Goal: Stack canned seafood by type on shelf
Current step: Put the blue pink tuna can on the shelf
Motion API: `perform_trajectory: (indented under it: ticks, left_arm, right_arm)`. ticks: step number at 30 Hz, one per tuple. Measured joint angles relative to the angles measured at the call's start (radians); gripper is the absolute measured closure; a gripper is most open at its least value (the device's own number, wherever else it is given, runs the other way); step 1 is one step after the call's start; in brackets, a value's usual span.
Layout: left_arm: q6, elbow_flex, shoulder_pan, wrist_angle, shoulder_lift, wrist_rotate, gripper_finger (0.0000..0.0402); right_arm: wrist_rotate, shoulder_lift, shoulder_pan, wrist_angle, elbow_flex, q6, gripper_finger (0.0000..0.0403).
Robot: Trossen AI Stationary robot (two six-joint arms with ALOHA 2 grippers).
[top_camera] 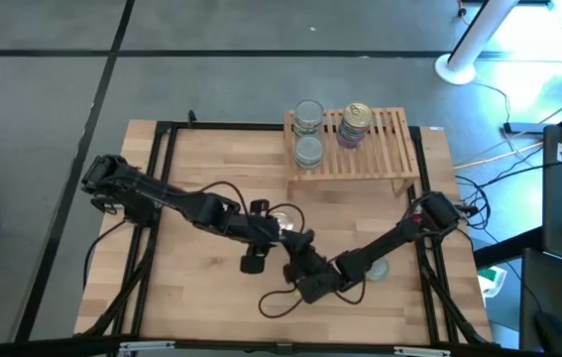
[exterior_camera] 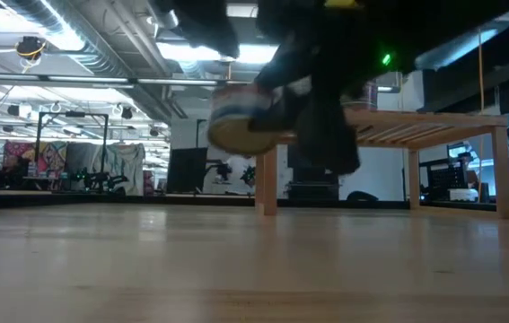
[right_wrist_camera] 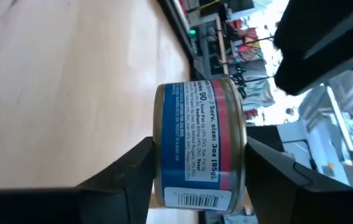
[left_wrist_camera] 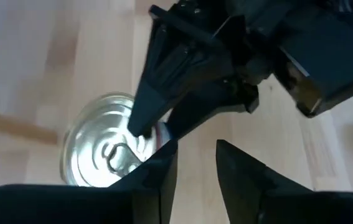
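My right gripper [right_wrist_camera: 198, 146] is shut on a tin with a blue and red label [right_wrist_camera: 198, 143] and a silver pull-ring top [left_wrist_camera: 98, 155], held above the middle of the table [top_camera: 285, 215]. In the low view the tin [exterior_camera: 236, 121] hangs clear of the tabletop, tilted. My left gripper [left_wrist_camera: 195, 180] is open right beside that tin; whether it touches it, I cannot tell. The light-wood shelf [top_camera: 385, 159] stands at the far edge. On its slats rest two silver-grey tins [top_camera: 308, 117] [top_camera: 308, 151] and a stack of gold-topped tins [top_camera: 356, 124]. My right gripper pinches the tin by its two flat ends. One finger [left_wrist_camera: 148, 106] lies on the pull-ring top [left_wrist_camera: 126, 140], the other on the bottom end [right_wrist_camera: 159, 149]. The labelled side wall shows between the fingers. The tin is lifted clear of the table, slightly tilted.
One more tin [top_camera: 378, 268] sits on the table under my right arm, near the right edge. A dark cable [top_camera: 276, 302] loops from my right gripper, above the tabletop. The shelf's right half [top_camera: 394, 134] has bare slats. The room with lit racks shows beyond the table [exterior_camera: 74, 161].
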Motion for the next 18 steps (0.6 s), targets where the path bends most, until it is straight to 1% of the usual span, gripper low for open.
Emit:
perform_trajectory:
  ticks: [4,8,11,14,18]
  left_arm:
    - [0.063,0.05,0.014,0.0,0.0,-0.004,0.0305]
    - [0.12,0.09,0.027,0.026,0.0,-0.006,0.0311]
    - [0.158,0.118,0.035,0.066,0.0,-0.007,0.0311]
    - [0.196,0.153,0.04,0.073,0.0,-0.007,0.0311]
    - [0.244,0.193,0.043,0.067,0.0,-0.008,0.0311]
  right_arm:
    - [0.058,-0.045,0.026,-0.075,0.001,0.037,0.0196]
    - [0.064,-0.081,0.037,-0.13,0.003,0.094,0.0198]
    - [0.061,-0.081,0.037,-0.171,0.003,0.109,0.0196]
    - [0.063,-0.081,0.037,-0.215,0.003,0.125,0.0195]
    - [0.12,-0.085,0.037,-0.3,0.003,0.177,0.0198]
